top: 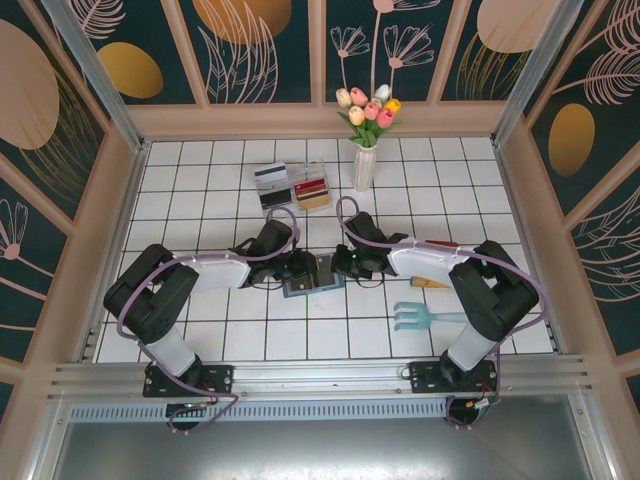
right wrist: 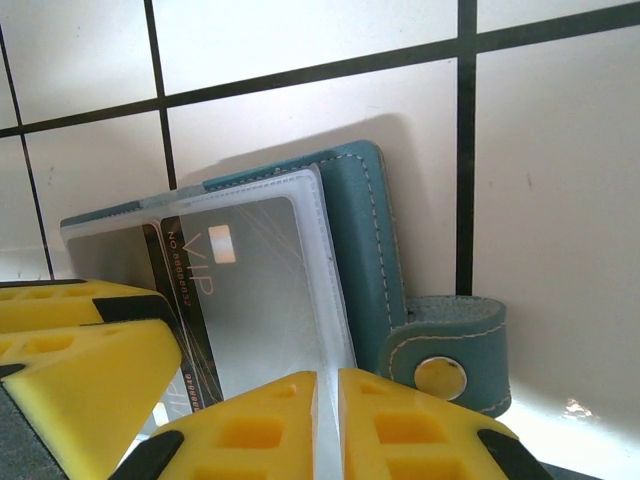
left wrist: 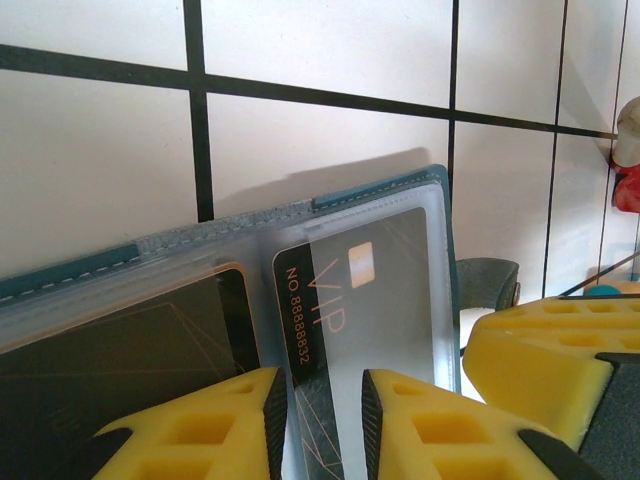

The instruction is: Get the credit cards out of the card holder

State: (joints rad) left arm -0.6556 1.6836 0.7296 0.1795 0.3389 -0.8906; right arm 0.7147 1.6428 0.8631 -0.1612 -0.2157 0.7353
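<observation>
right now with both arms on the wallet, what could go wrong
1. The right end effector looks to pinch the clear sleeve over the VIP card, so a pull may drag the whole wallet rather than free the card.
2. The left end effector works right beside it; their fingers could collide.

tulip vase [top: 364, 168] back centre | clear tray [top: 293, 168] beside it | blue rake [top: 425, 318] near right

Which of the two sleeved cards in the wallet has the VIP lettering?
The dark card in the sleeve beside the snap tab of the card holder; the other card shows only thin orange lines.
</observation>
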